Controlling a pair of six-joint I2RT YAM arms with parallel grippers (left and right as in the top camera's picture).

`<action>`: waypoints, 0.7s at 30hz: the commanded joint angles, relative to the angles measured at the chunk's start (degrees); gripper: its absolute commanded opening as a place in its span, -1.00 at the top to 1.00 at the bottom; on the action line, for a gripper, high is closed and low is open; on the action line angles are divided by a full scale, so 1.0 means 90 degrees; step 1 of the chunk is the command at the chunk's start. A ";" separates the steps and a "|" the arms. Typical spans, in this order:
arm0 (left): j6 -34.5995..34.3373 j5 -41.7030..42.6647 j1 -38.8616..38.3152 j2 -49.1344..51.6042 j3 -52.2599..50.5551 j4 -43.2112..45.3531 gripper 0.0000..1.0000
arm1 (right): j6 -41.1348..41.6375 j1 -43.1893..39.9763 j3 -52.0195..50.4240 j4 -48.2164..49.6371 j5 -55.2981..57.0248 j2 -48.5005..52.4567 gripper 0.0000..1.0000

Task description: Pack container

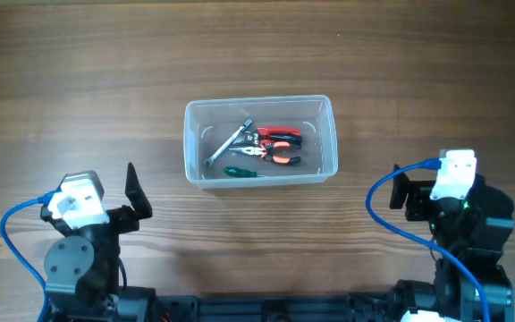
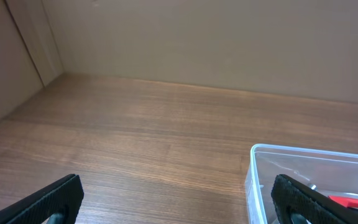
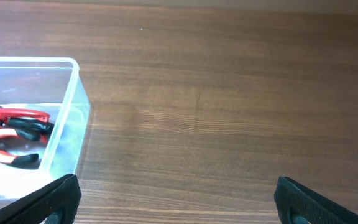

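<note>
Wooden table (image 1: 61, 72); overhead alone shows green screwdriver (image 1: 240, 172) in container (image 1: 259, 100); left hand (image 2: 178, 191), right hand (image 3: 178, 191) both apart, empty.

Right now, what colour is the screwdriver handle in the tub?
Green; the screwdriver handle shows best overhead.

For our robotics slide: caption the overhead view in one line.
Container holding pliers, wrench and screwdriver; left gripper and right gripper open, clear of it.
</note>
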 commanded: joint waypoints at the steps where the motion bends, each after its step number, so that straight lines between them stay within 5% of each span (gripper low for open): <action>1: -0.0085 -0.0036 -0.0022 -0.0056 -0.0053 -0.0027 -0.99 | 0.0117 0.0036 -0.0039 0.0010 -0.0051 0.0034 -0.99; 15: -0.0085 -0.0036 -0.0022 -0.0056 -0.0053 -0.1919 -1.00 | 0.0117 0.0095 -0.0039 -0.0034 -0.0049 0.0126 -0.99; 21: -0.0085 -0.0036 -0.0022 -0.0056 -0.0053 -0.2198 -0.99 | 0.0109 0.0862 -0.0039 -0.0318 0.0410 -0.1549 -0.99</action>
